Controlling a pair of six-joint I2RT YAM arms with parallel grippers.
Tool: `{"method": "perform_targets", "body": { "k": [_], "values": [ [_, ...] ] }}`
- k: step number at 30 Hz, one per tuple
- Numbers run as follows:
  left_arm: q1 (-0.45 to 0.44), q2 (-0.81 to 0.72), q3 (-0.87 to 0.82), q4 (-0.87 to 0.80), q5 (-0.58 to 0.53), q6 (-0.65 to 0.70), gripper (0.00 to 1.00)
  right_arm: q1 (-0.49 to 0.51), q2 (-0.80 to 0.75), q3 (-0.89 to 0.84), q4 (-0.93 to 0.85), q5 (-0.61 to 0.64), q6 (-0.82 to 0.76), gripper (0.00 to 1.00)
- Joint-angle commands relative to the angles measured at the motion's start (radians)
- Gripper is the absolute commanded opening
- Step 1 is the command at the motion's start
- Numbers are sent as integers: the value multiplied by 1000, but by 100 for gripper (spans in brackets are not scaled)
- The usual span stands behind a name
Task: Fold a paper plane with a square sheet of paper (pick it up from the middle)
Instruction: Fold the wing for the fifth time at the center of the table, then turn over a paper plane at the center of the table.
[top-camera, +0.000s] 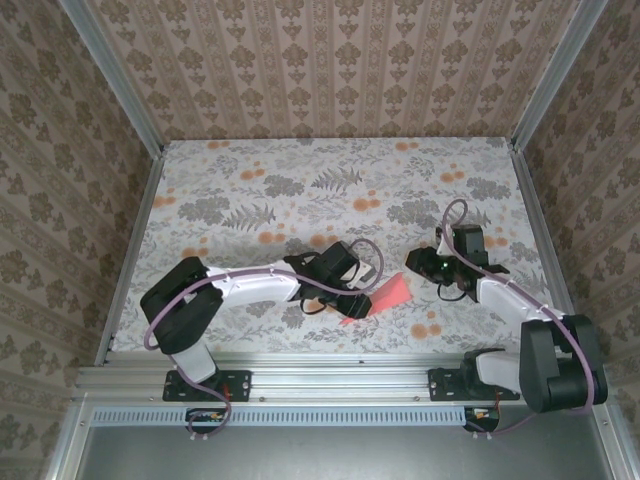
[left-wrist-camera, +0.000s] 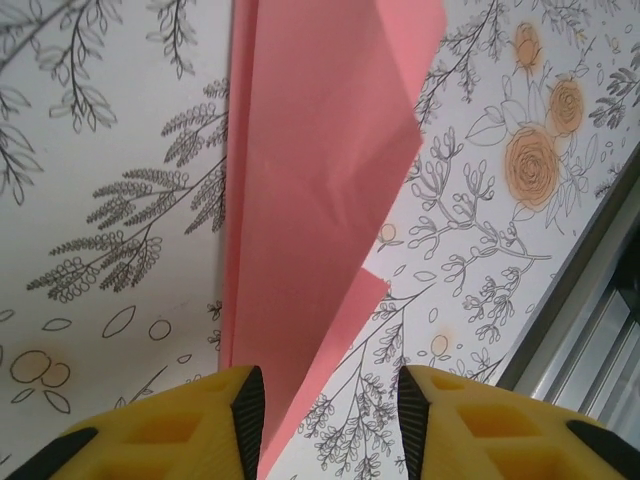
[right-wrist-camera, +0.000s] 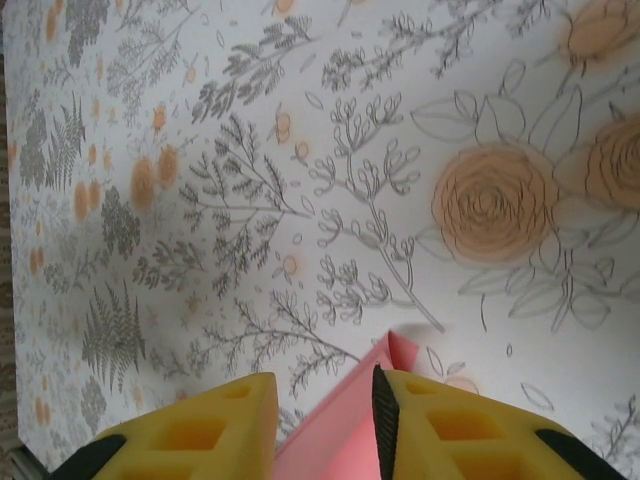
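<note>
1 paper plane (top-camera: 385, 297) (pink) lies unheld between 2 pairs of part-open jaws.

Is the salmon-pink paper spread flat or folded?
Folded. The thin salmon-pink paper sheet shows overlapping layers and lengthwise creases in the left wrist view; from above it is a narrow pointed wedge, not a square.

Paper plane (top-camera: 385, 297): salmon-pink, folded into slim pointed wedge. Lies on floral table (top-camera: 300, 180), near front edge, about mid-width. Top view: runs diagonally, wider end up-right, narrow tip down-left. Left wrist view: plane (left-wrist-camera: 310, 200) shows long lengthwise fold on left, overlapping angled flap on right. Right wrist view: 1 corner of plane (right-wrist-camera: 335, 445) at bottom.
</note>
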Motion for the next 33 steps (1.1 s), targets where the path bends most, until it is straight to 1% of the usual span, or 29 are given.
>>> {"method": "perform_targets", "body": {
  "k": [1, 4, 10, 12, 16, 23, 27, 29, 33],
  "values": [
    [-22, 9, 50, -118, -76, 63, 44, 4, -40, -32, -52, -32, -14, 36],
    [-36, 50, 86, -156, -105, 88, 45, 6, -62, -47, -61, -36, -15, 38],
    [-38, 105, 115, -160, -121, 97, 45, 6, -84, -60, -75, -40, -19, 39],
    [-35, 119, 117, -164, -131, 95, 42, 6, -88, -63, -77, -42, -18, 40],
    [-23, 130, 109, -156, -139, 83, 31, 6, -93, -68, -77, -52, -17, 40],
    [-2, 128, 95, -137, -107, 80, 13, 27, -105, -84, -65, -94, 13, 41],
    [17, 124, 72, -111, -71, 67, 8, 60, -133, -116, -31, -130, 85, 42],
    [30, 115, 58, -91, -46, 56, 5, 76, -160, -135, -28, -133, 129, 45],
    [54, 95, 30, -56, -8, 41, 3, 105, -239, -166, -47, -121, 207, 50]
  ]
}}
